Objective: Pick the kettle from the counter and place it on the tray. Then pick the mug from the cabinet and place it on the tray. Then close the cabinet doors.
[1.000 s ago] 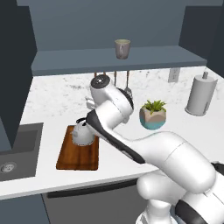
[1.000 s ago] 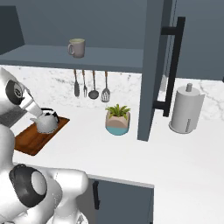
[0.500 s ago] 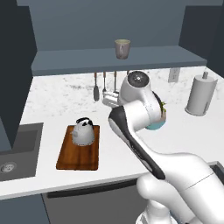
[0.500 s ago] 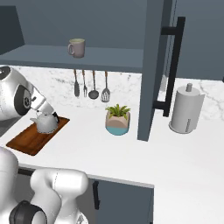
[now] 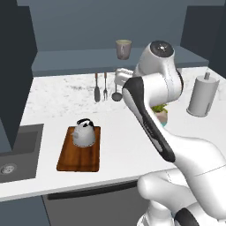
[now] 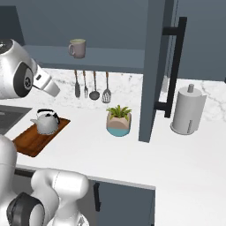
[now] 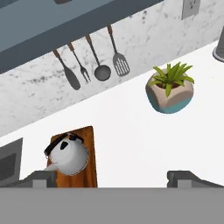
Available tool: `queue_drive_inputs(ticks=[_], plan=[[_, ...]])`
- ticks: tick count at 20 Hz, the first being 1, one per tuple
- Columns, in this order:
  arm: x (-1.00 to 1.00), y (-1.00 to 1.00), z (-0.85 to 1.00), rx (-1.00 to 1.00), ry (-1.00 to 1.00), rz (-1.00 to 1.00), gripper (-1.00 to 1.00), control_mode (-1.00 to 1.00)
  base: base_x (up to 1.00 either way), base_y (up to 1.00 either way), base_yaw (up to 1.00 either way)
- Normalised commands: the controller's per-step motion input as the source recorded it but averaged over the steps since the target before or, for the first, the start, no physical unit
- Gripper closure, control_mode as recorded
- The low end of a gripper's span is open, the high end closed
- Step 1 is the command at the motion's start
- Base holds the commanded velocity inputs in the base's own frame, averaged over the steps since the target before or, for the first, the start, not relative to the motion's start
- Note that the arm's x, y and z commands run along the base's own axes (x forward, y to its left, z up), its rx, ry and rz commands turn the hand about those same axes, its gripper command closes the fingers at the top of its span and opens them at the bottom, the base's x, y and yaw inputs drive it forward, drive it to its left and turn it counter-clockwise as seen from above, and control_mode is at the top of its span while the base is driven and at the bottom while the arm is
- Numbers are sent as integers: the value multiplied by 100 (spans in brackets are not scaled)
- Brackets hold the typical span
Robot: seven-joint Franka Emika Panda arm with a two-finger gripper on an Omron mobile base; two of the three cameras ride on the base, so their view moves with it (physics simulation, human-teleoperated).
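Claw (image 7: 113, 177) now risen off kettle (image 5: 84, 132), open

The small dome-shaped silver-grey metal kettle (image 5: 84, 133) with a black top handle stands upright on the far part of the flat rectangular reddish-brown wooden tray (image 5: 79, 154). The tray lies on the long white marble-look table (image 5: 119, 145), just right of the dark sink. The small pale beige mug (image 5: 123, 48) stands upright on the shelf of the dark slate-blue cabinet (image 5: 79, 62). One tall dark slate-blue cabinet door (image 6: 156, 66) with a black bar handle stands open.
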Motion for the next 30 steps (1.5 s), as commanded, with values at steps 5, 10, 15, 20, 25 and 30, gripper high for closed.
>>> queue_drive_inputs(ticks=[5, 10, 15, 20, 25, 30], plan=[[2, 1, 4, -4, 4, 0, -100, -100, 0, 0, 0], [10, 0, 4, -4, -2, 4, -100, -100, 0, 0, 0], [27, 0, 32, -14, -30, 11, -100, -100, 0, 0, 0], [38, 0, 30, -16, -29, 0, -100, -100, 0, 0, 0], [22, -9, 0, -6, 1, -1, -100, -100, 0, 0, 0], [1, 0, 0, 0, 0, 0, -100, -100, 0, 0, 0]])
